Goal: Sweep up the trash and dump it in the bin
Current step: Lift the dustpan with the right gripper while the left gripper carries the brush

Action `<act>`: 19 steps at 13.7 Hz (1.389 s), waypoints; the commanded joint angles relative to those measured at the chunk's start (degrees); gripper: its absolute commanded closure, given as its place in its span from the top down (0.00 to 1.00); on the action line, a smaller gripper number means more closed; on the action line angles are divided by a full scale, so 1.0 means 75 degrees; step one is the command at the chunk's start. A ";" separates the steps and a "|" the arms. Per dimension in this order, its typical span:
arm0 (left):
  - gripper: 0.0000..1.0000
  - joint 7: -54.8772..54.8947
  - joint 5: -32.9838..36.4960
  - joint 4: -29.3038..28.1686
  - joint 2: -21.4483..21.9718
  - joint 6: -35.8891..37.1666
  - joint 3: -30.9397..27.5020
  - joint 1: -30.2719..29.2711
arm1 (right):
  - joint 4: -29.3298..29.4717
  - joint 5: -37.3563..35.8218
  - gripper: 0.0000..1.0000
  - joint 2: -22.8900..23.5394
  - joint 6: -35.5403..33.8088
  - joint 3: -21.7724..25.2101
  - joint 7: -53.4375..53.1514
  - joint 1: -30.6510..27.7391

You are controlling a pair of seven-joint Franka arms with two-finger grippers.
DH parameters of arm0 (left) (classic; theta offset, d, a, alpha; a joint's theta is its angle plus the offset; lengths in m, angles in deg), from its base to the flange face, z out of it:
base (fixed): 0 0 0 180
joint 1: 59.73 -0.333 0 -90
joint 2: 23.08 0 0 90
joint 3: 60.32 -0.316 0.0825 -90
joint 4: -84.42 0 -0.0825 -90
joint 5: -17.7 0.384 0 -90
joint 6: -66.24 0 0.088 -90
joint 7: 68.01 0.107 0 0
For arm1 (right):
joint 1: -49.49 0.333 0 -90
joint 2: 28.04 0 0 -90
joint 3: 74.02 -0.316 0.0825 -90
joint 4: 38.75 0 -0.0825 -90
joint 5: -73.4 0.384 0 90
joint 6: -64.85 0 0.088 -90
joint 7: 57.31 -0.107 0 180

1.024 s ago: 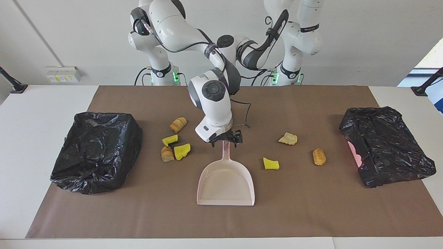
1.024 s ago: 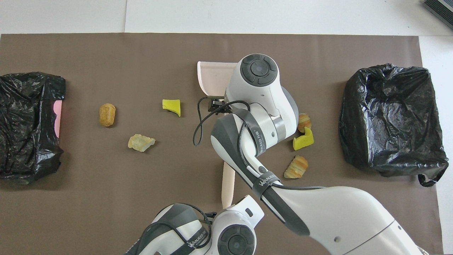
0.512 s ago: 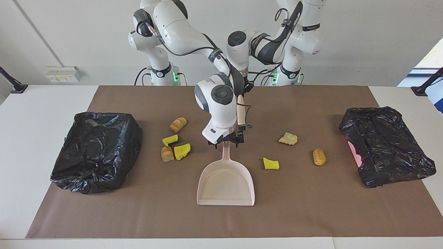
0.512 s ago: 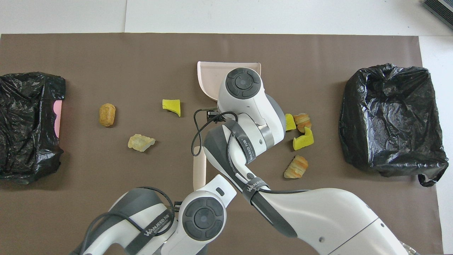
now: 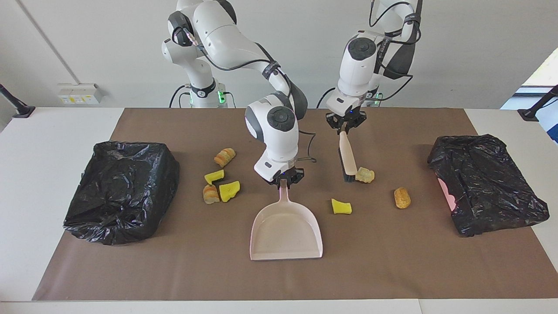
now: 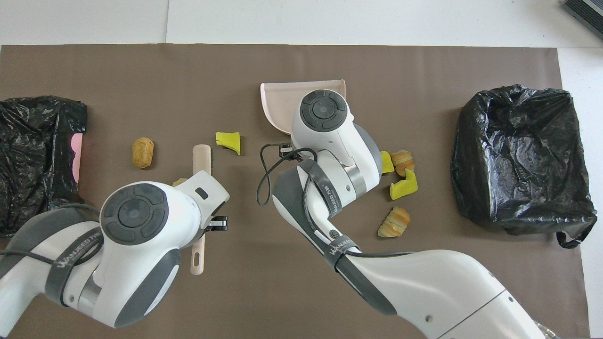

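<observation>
We see the left gripper (image 5: 347,126) clamped on the brush (image 5: 348,159), bristles in the air near a tan scrap (image 5: 364,175), and the right gripper (image 5: 284,180) closed on the dustpan (image 5: 286,231) handle. The other trash sits loose on the surface either side of the dustpan. Risk: a fast stroke flicks scraps past the pan mouth, or the thin handle twists.

The right pincer (image 5: 284,179) points down, pinched shut near the tabletop's middle — the left pincer (image 5: 345,124) hangs higher, pinched shut too.
</observation>
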State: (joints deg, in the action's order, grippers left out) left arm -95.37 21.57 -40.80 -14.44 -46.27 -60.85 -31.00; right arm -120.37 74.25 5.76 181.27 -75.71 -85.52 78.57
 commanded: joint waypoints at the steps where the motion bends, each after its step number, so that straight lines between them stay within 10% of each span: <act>1: 0.00 0.0330 0.0315 0.0020 -0.0014 0.0119 0.0107 -0.0791 | -0.0132 -0.0008 0.00 -0.0391 0.0064 -0.0056 0.1304 -0.0138; 7: 0.00 0.1593 0.0362 -0.0015 -0.0190 -0.0384 0.0118 -0.2573 | -0.2040 0.0016 0.00 -0.2230 -0.0159 -0.0045 0.5593 -0.0408; 13: 0.00 0.2206 0.0374 -0.0097 -0.0963 -0.0912 0.0107 -0.3384 | -0.2359 -0.0101 0.00 -0.2269 -0.0582 -0.0045 1.1067 -0.0619; 19: 0.00 0.2124 0.0374 -0.0798 -0.0918 -0.0959 0.0177 -0.3245 | -0.2336 -0.0699 0.00 -0.1928 -0.0639 -0.0045 0.9801 -0.0081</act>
State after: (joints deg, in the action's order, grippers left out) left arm -79.21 23.33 -43.68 -23.47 -52.39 -60.11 -56.21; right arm -137.63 70.23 -8.22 176.42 -75.79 -6.92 77.71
